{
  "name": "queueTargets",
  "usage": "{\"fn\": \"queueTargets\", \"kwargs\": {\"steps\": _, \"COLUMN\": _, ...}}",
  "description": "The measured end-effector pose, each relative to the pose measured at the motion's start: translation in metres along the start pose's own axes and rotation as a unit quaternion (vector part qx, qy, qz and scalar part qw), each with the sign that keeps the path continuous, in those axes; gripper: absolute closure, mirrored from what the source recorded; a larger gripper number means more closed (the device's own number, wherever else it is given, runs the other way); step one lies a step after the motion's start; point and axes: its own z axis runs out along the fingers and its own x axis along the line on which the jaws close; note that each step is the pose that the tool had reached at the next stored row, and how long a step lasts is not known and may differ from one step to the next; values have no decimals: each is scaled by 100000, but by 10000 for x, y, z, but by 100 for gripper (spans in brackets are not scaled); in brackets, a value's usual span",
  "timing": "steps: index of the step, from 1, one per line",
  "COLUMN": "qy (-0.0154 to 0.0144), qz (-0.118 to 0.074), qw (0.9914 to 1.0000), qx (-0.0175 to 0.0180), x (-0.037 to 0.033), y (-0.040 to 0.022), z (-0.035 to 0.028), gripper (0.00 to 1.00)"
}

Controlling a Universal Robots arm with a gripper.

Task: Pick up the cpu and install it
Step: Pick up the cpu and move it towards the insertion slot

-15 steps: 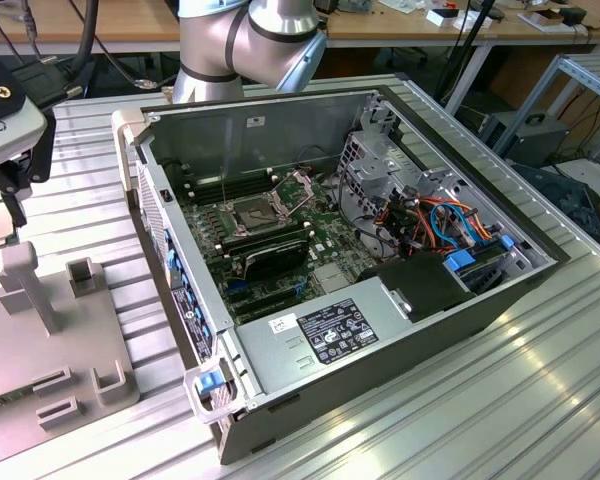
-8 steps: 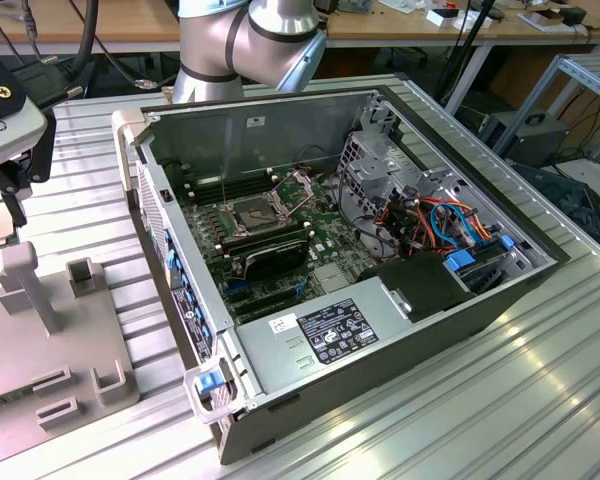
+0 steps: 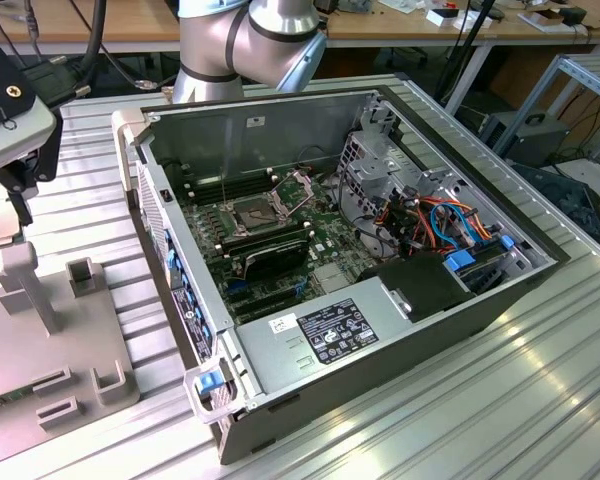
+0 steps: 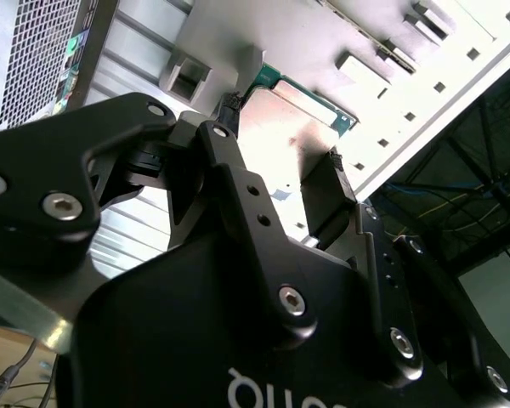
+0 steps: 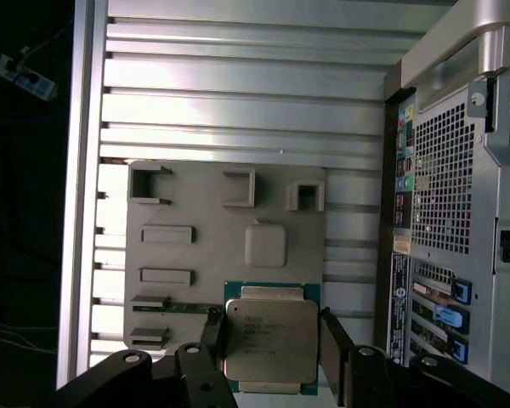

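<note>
First wrist view has the gripper [image 5: 270,325] outside the computer case [image 5: 446,195], just off its rear panel and over a grey plate [image 5: 195,263] that lies on the ribbed table [image 3: 540,380] beside the case; its two fingers [image 5: 331,340] press on opposite edges of the cpu [image 5: 270,344], pinching it flat with the silver top up; the cpu hides part of the plate, so it looks to hang clear of the plate rather than rest on it, though that is a judgement. The exterior view sets the socket [image 3: 252,212] inside the case, on the board at its floor, with its metal frame seemingly hinged open; cpu and socket are well apart, the case wall stands between them, and the socket lies toward the exterior view's right of the gripper; the cpu is square, its edges roughly in line with the case's rear panel.
</note>
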Motion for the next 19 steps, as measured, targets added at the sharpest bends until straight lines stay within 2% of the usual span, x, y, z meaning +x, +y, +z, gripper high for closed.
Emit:
{"fn": "queueTargets", "kwargs": {"steps": 14, "qy": 1, "qz": 2, "qw": 100000, "qx": 0, "x": -18, "y": 0, "z": 0, "gripper": 46}}
{"fn": "queueTargets", "kwargs": {"steps": 17, "qy": -1, "qz": 2, "qw": 100000, "qx": 3, "x": -46, "y": -2, "z": 0, "gripper": 46}}
{"fn": "queueTargets", "kwargs": {"steps": 19, "qy": 3, "qz": 0, "qw": 100000, "qx": 1, "x": -92, "y": -4, "z": -1, "gripper": 46}}
